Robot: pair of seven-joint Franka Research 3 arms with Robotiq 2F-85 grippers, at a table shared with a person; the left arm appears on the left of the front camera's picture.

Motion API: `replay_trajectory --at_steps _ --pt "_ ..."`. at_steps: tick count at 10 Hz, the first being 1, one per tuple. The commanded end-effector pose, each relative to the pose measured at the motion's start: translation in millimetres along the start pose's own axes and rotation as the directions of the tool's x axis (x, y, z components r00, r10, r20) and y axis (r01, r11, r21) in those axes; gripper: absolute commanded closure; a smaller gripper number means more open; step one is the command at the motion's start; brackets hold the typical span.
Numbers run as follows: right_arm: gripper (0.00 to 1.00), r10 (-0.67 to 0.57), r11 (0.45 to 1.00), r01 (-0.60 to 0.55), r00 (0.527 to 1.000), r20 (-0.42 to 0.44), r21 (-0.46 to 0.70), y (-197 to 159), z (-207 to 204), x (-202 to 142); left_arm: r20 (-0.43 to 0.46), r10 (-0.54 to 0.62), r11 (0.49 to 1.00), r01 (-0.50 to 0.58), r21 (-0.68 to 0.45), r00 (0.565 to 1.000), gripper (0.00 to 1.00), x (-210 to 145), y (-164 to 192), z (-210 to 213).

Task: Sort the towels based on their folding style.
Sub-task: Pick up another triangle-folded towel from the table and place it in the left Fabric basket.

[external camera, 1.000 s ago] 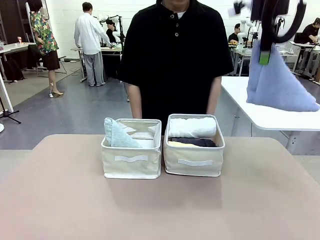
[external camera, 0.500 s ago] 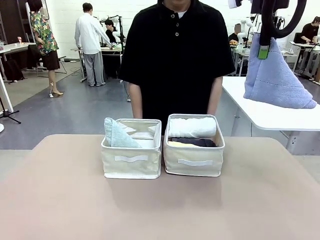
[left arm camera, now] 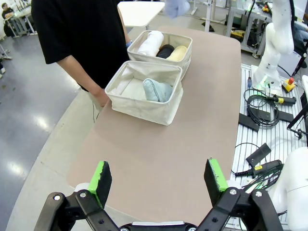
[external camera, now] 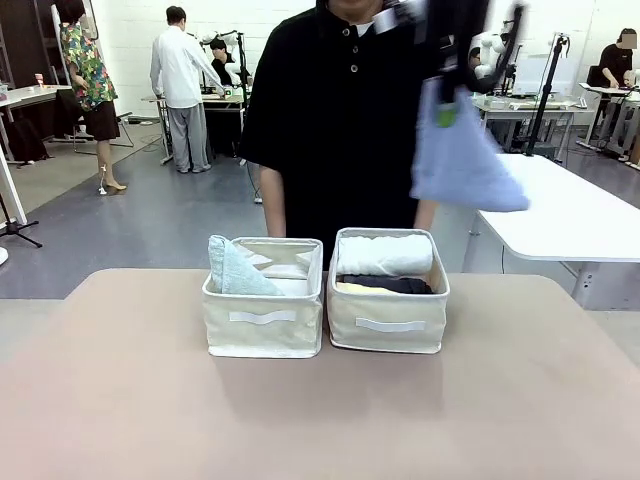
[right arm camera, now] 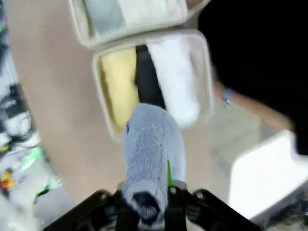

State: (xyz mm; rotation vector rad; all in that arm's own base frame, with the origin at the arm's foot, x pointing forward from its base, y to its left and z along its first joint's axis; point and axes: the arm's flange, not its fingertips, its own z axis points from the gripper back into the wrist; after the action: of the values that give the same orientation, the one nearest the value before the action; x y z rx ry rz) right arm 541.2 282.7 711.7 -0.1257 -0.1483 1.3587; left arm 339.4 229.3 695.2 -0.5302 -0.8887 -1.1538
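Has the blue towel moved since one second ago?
Yes. The blue towel swung left, from over the white side table to nearly above the right bin.

Two cream fabric bins (external camera: 263, 325) sit side by side on the tan tabletop (external camera: 320, 420); a person in a black shirt (external camera: 340, 120) stands right behind them.

The front camera sits well above the robot's edge of the table (external camera: 110, 400) and looks down across it at the person (external camera: 350, 120) on the far side, the two cream bins (external camera: 263, 340) at middle distance. The left wrist camera hangs high off the table's left end, looking down its length over the left gripper's (left arm camera: 156, 166) spread fingers. The right wrist camera points nearly straight down, close above the bins, blurred. All three take in bins, tabletop and person.
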Motion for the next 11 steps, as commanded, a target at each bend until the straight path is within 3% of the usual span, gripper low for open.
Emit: replay_trajectory --at_steps 1,3,5,11 --pt "0.82 0.108 0.993 -0.113 0.988 0.108 0.035 -36 -22 94 0.014 -0.008 1.000 0.008 0.004 1.000 0.00 1 -2 1" --pt "0.82 0.163 0.984 -0.172 0.972 0.172 0.037 -26 -38 168 0.014 -0.008 1.000 0.008 0.004 1.000 0.00 1 -2 1" --pt "0.82 0.169 0.981 -0.187 0.958 0.233 0.058 -19 -41 212 0.014 -0.008 1.000 0.008 0.004 1.000 0.00 1 -2 1" --pt "0.82 0.193 0.976 -0.211 0.953 0.234 0.053 -9 -51 261 0.014 -0.008 1.000 0.008 0.004 1.000 0.00 1 -2 1"
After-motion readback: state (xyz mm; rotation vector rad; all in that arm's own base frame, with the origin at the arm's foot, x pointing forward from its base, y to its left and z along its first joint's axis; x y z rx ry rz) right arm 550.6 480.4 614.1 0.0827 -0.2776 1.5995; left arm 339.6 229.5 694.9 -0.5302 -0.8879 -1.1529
